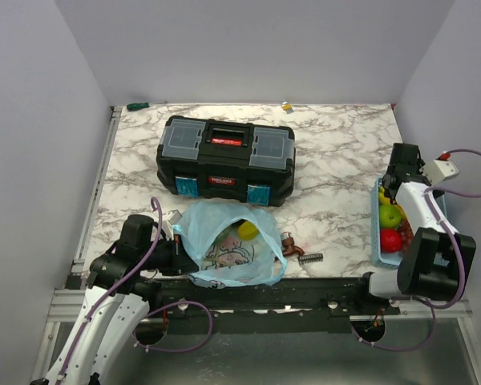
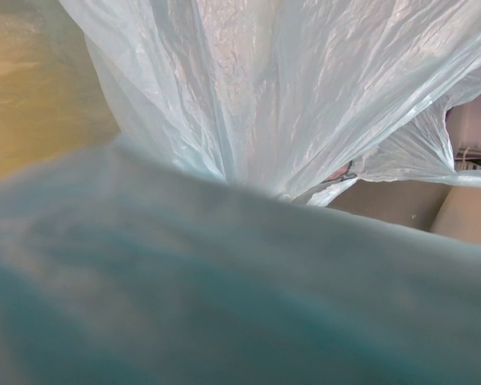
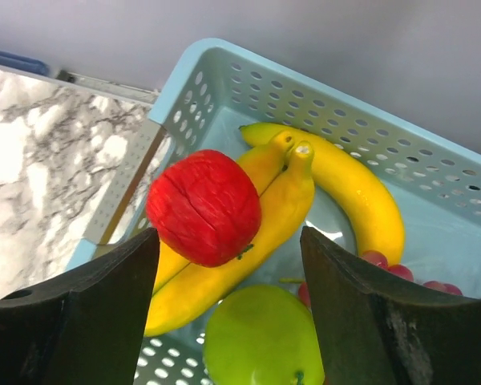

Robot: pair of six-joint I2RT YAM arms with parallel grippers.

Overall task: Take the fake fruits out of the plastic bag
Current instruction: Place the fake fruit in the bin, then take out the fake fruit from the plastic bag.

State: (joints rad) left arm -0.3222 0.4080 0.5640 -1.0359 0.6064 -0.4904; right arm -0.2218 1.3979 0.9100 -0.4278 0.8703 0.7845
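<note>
**One yellow fruit to go, and it's on the far side from the free claw**

The bag (image 1: 228, 253) is laid near the front middle of the surface (image 1: 337, 160), just in front of the toolbox (image 1: 224, 159), with its mouth seemingly turned up and away from the toolbox. Its left edge is pinched by the left claw (image 1: 179, 241), which is pressed together on the film. A yellow fruit (image 1: 247, 231) is seen through the mouth, toward the bag's right side.

The right claw (image 1: 386, 191) is spread wide over the basket (image 1: 377, 241) at the right edge, with nothing gripped. The bag lies well to that claw's left and closer to the arm bases, so a long sideways reach is probably needed. The left arm is nearer, but it's taken up holding the bag.

The layout is only given from above. In the right wrist view, a red fruit (image 3: 204, 207) is shown resting on bananas (image 3: 353, 188) by a green apple (image 3: 260, 337). In the left wrist view, bunched film and blue blur are shown, with something large and yellow at the upper left.
</note>
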